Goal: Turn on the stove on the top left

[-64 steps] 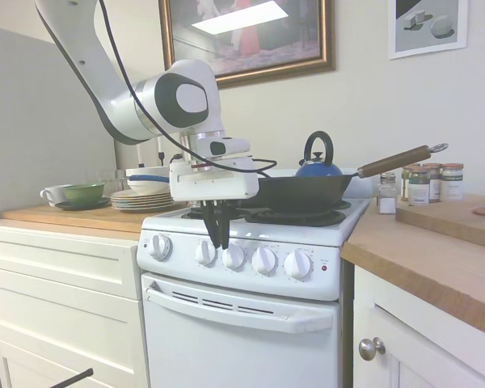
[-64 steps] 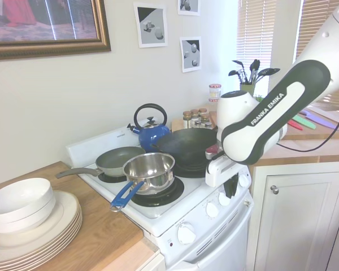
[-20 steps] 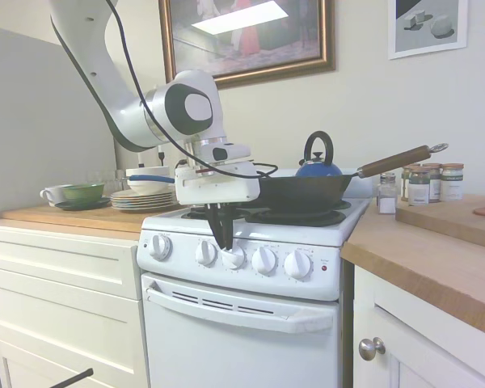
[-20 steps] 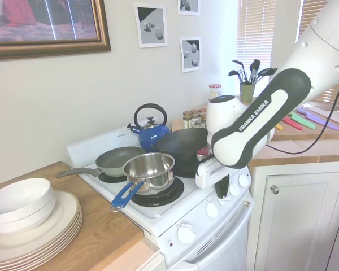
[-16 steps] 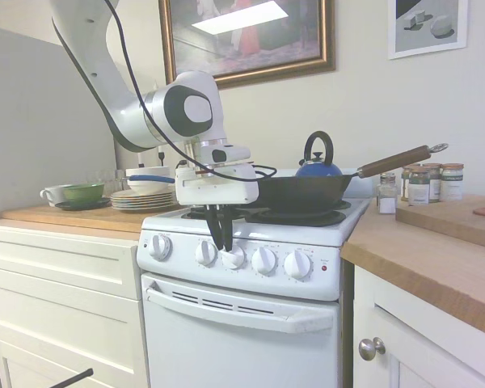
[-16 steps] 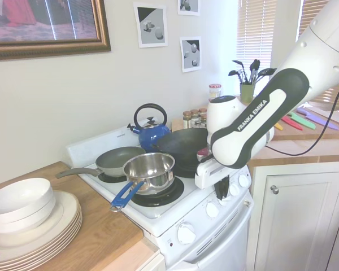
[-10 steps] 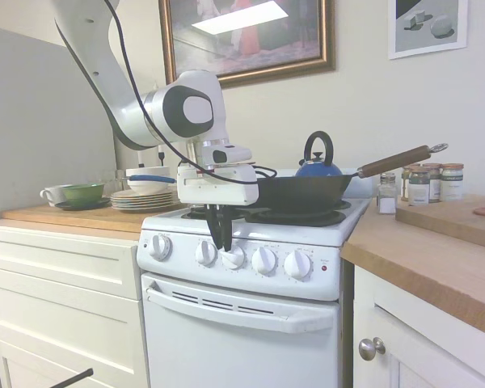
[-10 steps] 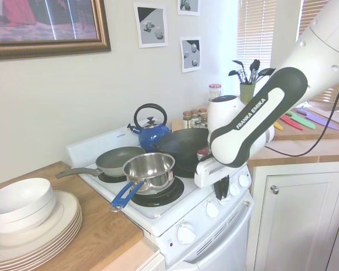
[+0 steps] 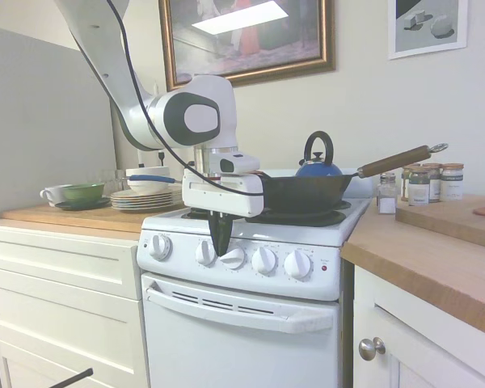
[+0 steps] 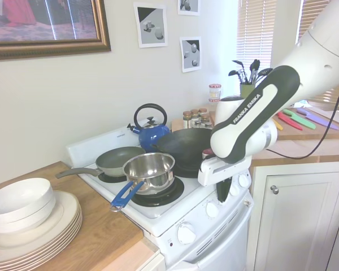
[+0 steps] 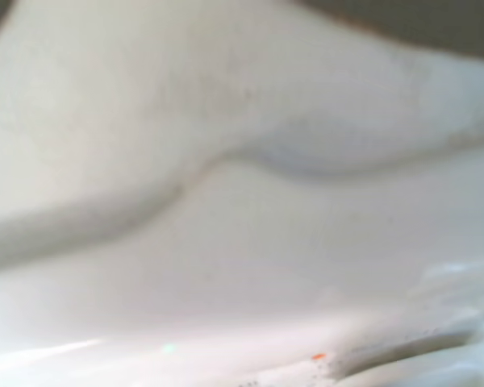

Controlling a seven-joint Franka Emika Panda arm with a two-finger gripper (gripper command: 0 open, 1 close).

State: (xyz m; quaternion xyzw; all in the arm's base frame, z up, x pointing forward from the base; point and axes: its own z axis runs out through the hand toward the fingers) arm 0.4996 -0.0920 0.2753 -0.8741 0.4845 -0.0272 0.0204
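1. My arm comes down from the upper left of the first exterior view, bends at the big white joint, and my wrist points straight down in front of the stove [image 9: 250,323].
2. My pincer [image 9: 221,234] hangs vertical, with its tips at the level of the knob row on the front panel of the stove.
3. The tips stand between the second knob [image 9: 205,252] and the third knob [image 9: 233,258], counted from the left. I cannot tell if they touch one of them.
4. My two fingers look pressed together as one dark wedge, so the pincer is clenched, with nothing between them that I can see.
5. In the second exterior view my pincer [image 10: 224,189] is also in front of the panel, below the black wok [image 10: 183,145].
6. The stove stands between the white cabinet [image 9: 61,307] and the wooden counter [image 9: 436,259]. On its burners are the wok, a blue kettle [image 9: 318,166], a steel pot [image 10: 150,171] and a grey pan [image 10: 117,161].
7. The wrist view shows only a blurred white surface, very near.
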